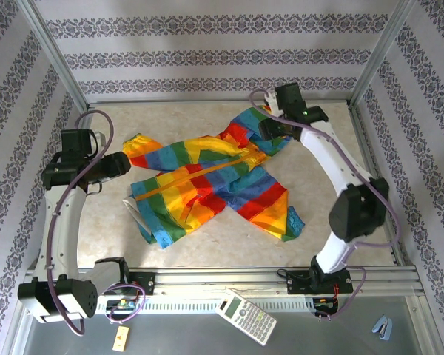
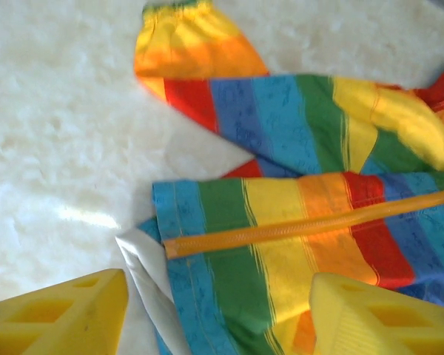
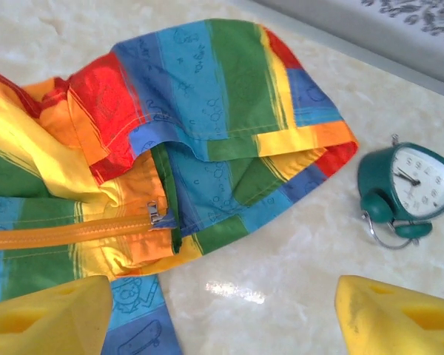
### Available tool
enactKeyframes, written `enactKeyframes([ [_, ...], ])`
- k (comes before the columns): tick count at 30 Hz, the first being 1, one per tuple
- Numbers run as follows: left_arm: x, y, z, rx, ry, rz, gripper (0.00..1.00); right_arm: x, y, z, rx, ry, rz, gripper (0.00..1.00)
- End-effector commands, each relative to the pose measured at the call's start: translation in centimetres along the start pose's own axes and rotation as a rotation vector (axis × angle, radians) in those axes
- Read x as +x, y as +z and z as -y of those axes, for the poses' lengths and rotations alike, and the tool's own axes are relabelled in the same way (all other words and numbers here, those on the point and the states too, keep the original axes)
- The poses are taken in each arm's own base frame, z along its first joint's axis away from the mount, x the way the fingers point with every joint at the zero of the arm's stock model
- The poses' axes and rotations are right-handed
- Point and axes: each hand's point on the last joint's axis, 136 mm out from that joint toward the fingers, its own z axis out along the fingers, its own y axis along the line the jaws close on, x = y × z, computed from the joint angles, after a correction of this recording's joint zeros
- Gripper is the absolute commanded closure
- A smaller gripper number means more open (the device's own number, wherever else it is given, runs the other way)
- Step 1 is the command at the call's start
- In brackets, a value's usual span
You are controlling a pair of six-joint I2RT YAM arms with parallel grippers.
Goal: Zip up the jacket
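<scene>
Jacket (image 1: pixel 229 188) lies spread on table (image 1: pixel 177 122), zipper (image 2: pixel 311 224) closed.

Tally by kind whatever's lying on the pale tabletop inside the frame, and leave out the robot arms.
Jacket: 1
Alarm clock: 1
Total: 2
</scene>
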Motion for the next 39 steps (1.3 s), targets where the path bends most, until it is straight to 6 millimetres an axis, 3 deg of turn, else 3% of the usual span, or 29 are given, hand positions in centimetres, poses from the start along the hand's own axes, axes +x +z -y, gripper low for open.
enactKeyframes([
  [1, -3.5, -1.7, 1.4, 0.057, 0.083, 0.164, 0.13, -0.8, -2.8, 0.7, 0.023, 0.083, 0.171, 0.16],
  [2, -4.1, -2.0, 1.8, 0.076, 0.097, 0.195, 0.0, -0.6, -3.7, 0.8, 0.023, 0.092, 0.22, 0.15],
  [4, -5.2, -2.7, 2.5, 0.103, 0.129, 0.251, 0.0, 0.0, -5.3, 1.3, 0.047, 0.102, 0.298, 0.13],
  [6, -6.1, -3.0, 2.9, 0.118, 0.147, 0.313, 0.0, 0.7, -6.9, 2.3, 0.1, 0.138, 0.365, 0.02],
  [10, -6.9, -3.6, 3.9, 0.198, 0.184, 0.486, 0.0, 2.7, -9.7, 4.2, 0.171, 0.21, 0.495, 0.02],
  [13, -7.0, -3.4, 3.5, 0.213, 0.2, 0.647, 0.0, 5.0, -10.2, 5.3, 0.237, 0.247, 0.564, 0.02],
  [17, -5.8, -2.2, 0.7, 0.127, 0.168, 0.826, 0.0, 9.2, -8.3, 6.1, 0.301, 0.254, 0.561, 0.02],
  [22, -3.6, 0.0, -2.1, 0.038, 0.151, 0.924, 0.0, 12.0, -5.0, 5.4, 0.294, 0.19, 0.611, 0.02],
  [28, -0.8, 5.8, -2.9, 0.012, 0.181, 0.729, 0.0, 12.4, -1.5, 4.3, 0.165, 0.243, 0.594, 0.02],
  [30, -0.4, 7.0, -3.3, -0.009, 0.212, 0.734, 0.0, 13.6, -0.2, 4.4, 0.164, 0.27, 0.57, 0.02],
  [34, 0.2, 9.3, -4.0, -0.037, 0.253, 0.724, 0.0, 14.3, 1.7, 4.7, 0.164, 0.262, 0.544, 0.02],
  [39, 0.3, 12.1, -3.8, 0.01, 0.233, 0.718, 0.0, 14.0, 1.9, 5.0, 0.178, 0.228, 0.576, 0.02],
])
